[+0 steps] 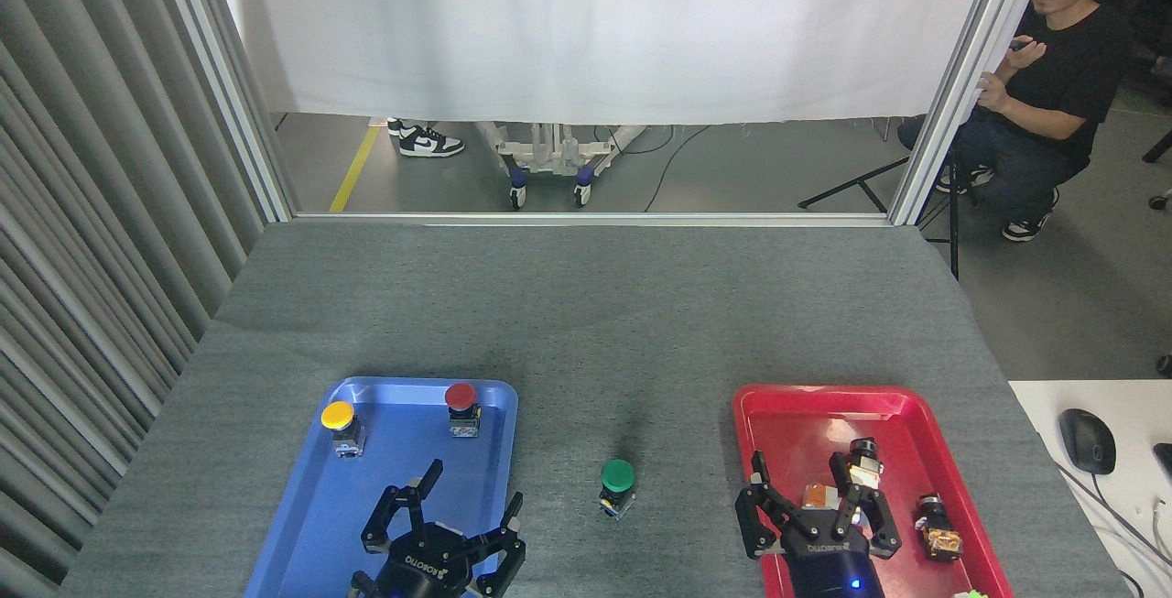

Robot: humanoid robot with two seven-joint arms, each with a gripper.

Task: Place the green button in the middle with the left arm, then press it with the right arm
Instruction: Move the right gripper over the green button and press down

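Lower left of the frame: shallow blue plastic tray (302, 525) on the dark grey felt-like cloth, carrying a yellow-capped pushbutton (340, 425) near its upper left corner and a red-capped pushbutton (461, 407) near its upper right corner; neither for touching

Bottom edge, over the lower part of that tray: black multi-fingered left gripper (449, 534), fingers spread wide and holding nothing, well apart from the task's thing. Best kept low and off to this side, out of the lane to the centre

Lower centre, on the bare grey cloth of the middle (586, 323), between the two trays: small green button (618, 485) with round green mushroom cap on a short black-and-silver body, upright, free of both grippers. Placing part judged done; pressing part in hand

Lower right: black right gripper (810, 511), fingers spread, nothing pinched, hovering over the left portion of a shallow red plastic tray (961, 479) that holds several small capless switch bodies (938, 534)

To press well: lift clear of the red tray's left rim, swing leftward until above the green cap, draw the fingers together or lead with one fingertip, then descend straight down on the cap's centre. Off-centre or sideways contact likely to tip or skid so light a body on cloth, so slow, vertical, brief pressure only
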